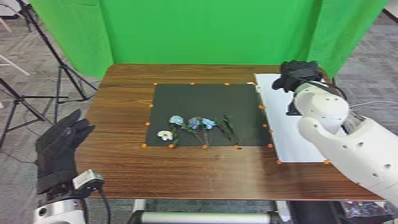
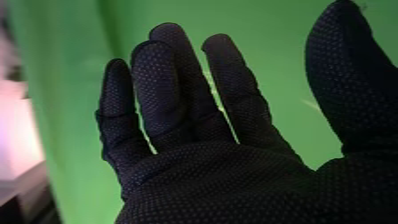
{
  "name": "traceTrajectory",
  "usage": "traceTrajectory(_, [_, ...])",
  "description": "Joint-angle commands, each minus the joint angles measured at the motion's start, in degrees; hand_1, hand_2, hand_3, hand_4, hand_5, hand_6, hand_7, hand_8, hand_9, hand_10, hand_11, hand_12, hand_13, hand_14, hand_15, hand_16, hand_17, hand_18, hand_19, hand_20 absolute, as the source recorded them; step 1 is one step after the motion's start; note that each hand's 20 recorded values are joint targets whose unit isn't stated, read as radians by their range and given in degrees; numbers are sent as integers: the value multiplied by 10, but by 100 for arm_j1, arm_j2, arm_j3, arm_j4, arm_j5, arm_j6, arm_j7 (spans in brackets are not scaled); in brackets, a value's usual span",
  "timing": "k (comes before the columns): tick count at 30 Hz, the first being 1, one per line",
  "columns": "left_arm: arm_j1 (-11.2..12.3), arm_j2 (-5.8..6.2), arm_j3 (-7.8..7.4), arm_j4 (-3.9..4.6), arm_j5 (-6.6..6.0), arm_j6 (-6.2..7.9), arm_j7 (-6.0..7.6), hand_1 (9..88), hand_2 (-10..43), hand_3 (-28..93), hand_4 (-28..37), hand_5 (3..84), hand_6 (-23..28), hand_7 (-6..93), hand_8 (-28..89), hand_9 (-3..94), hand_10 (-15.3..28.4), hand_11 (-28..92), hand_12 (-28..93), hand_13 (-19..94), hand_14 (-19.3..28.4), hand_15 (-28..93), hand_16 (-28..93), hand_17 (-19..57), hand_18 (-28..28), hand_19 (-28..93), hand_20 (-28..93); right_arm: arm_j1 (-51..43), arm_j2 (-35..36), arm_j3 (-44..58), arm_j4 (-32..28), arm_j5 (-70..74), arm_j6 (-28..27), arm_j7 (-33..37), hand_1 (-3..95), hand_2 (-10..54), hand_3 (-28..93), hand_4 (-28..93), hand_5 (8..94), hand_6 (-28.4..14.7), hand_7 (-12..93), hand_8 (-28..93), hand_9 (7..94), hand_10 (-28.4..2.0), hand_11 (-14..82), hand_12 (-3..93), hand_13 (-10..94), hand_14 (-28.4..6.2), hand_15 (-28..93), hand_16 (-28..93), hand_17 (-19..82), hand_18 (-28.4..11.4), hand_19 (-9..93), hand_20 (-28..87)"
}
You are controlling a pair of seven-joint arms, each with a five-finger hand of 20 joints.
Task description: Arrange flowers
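Several flowers lie on the dark mat point(image 1: 202, 100) in the head view: a white flower point(image 1: 165, 135) at its lower left, a pale blue flower point(image 1: 177, 120) above that, other blue flowers point(image 1: 202, 122) beside it, and green stems point(image 1: 228, 128) to their right. My right hand point(image 1: 300, 74) is at the table's far right, over the top of the white board, apart from the flowers. In the right wrist view my right hand point(image 2: 213, 175) is open, holding nothing. My left hand point(image 1: 62, 145) stands open off the table's left edge.
The white board point(image 1: 293, 137) lies along the right of the mat on the wooden table point(image 1: 124, 170). Small orange markers edge the mat and board. A green curtain point(image 1: 204, 30) hangs behind the table, and a black tripod point(image 1: 60, 65) stands to the left.
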Motion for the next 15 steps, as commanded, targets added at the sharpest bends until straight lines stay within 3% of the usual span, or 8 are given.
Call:
traceTrajectory(1, [20, 41, 75, -59, -29, 33, 58, 268, 35, 820, -178, 440, 131, 160, -104, 358, 212, 429, 76, 272, 283, 696, -190, -80, 230, 569, 179, -64, 260, 485, 403, 103, -308, 315, 266, -47, 840, -240, 467, -99, 172, -98, 508, -240, 319, 195, 399, -247, 826, 217, 84, -284, 635, 424])
traceTrajectory(6, [-23, 12, 55, -57, 4, 29, -14, 268, 35, 819, -179, 440, 131, 158, -104, 358, 213, 429, 76, 272, 283, 695, -190, -80, 230, 568, 179, -161, 202, 687, 592, 177, -561, 450, 270, -46, 843, -240, 466, -98, 172, -100, 510, -237, 317, 195, 402, -244, 826, 215, 84, -284, 639, 417])
traceTrajectory(8, [-2, 49, 87, -64, -43, 37, 60, 268, 35, 819, -179, 440, 131, 159, -103, 358, 213, 429, 76, 272, 283, 695, -190, -80, 230, 568, 179, -285, 184, 814, 597, 150, -679, 445, 272, -47, 846, -240, 466, -98, 172, -100, 510, -237, 316, 194, 402, -244, 826, 215, 84, -284, 640, 416])
traceTrajectory(15, [-35, 14, 85, -50, -5, -9, 10, 268, 36, 819, -178, 439, 130, 160, -103, 358, 212, 430, 76, 272, 283, 695, -191, -80, 230, 569, 179, -437, 107, 939, 702, 122, -917, 492, 278, -49, 850, -243, 463, -99, 169, -100, 507, -236, 310, 195, 405, -240, 826, 214, 84, -284, 646, 412])
